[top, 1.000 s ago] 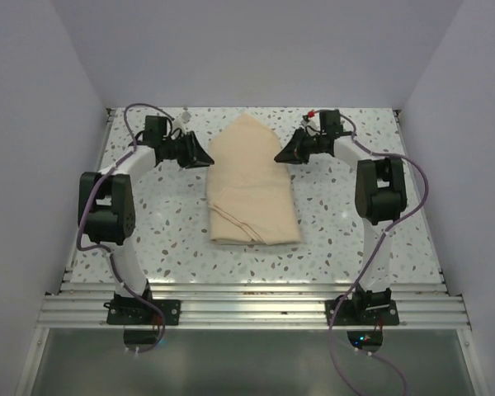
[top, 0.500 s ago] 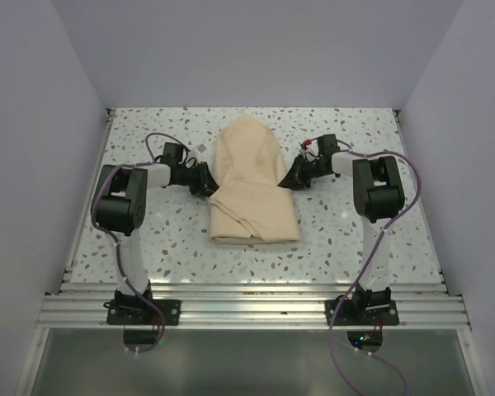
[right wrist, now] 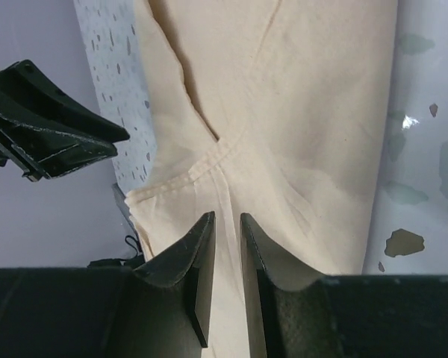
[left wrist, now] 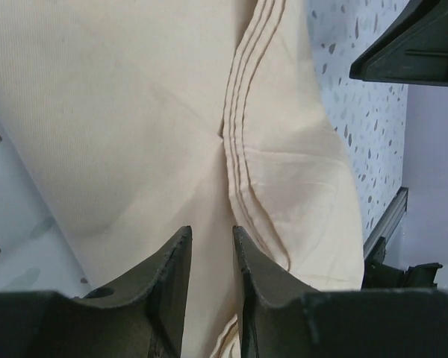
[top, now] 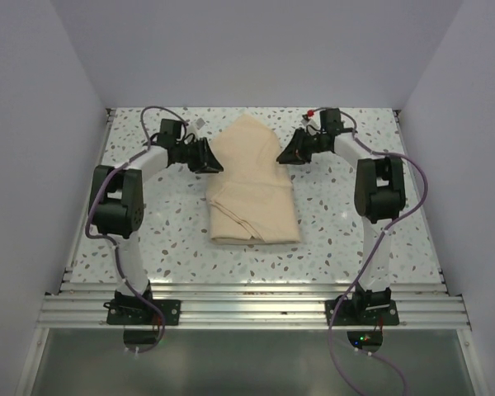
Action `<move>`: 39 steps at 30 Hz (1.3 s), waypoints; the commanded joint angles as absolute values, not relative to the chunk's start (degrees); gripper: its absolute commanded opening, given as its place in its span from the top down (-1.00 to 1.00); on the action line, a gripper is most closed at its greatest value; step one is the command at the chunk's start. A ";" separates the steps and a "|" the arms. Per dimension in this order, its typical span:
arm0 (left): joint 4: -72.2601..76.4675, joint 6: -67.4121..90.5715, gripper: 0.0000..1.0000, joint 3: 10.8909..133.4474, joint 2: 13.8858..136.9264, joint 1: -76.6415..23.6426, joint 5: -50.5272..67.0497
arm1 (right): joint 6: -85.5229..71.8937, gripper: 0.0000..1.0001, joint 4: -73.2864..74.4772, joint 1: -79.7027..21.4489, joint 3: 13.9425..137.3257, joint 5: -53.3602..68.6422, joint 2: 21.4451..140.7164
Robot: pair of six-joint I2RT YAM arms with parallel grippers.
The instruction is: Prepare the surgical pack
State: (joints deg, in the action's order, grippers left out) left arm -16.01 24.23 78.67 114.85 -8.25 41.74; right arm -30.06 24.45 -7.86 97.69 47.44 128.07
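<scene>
Top external, folded tan cloth; left gripper, right gripper flanking it

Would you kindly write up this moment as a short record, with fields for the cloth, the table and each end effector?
Item: tan fabric cloth folded into a long bundle, far end pointed
Surface: grey-speckled white table
Cloth position: middle of the table, between the two arms
Left end effector: at the cloth's left edge, jaws narrowly apart, cloth showing in the gap; grip unclear
Right end effector: at the cloth's right edge, jaws narrowly apart, cloth showing in the gap; grip unclear
</scene>
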 commanded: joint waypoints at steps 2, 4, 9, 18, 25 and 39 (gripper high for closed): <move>-16.43 24.34 0.35 85.33 119.08 -7.30 43.59 | -33.22 0.50 22.78 -7.56 103.00 47.02 129.90; -16.35 25.13 0.36 88.14 122.06 -7.21 43.42 | -34.71 0.39 21.37 -7.64 104.67 46.50 132.00; -12.23 25.67 0.32 92.37 124.98 -6.24 41.40 | -34.72 0.04 19.51 -7.65 111.51 43.42 135.96; -3.08 26.19 0.04 92.99 124.72 -3.87 33.23 | -28.65 -0.54 25.31 -7.47 122.07 36.39 143.26; -6.95 26.89 -0.04 99.49 131.82 -3.52 29.27 | -27.77 -0.60 27.25 -7.73 128.23 35.77 149.23; -7.03 31.37 -0.01 110.38 143.08 -3.60 32.07 | -30.23 -0.43 27.34 -10.46 140.54 33.93 159.34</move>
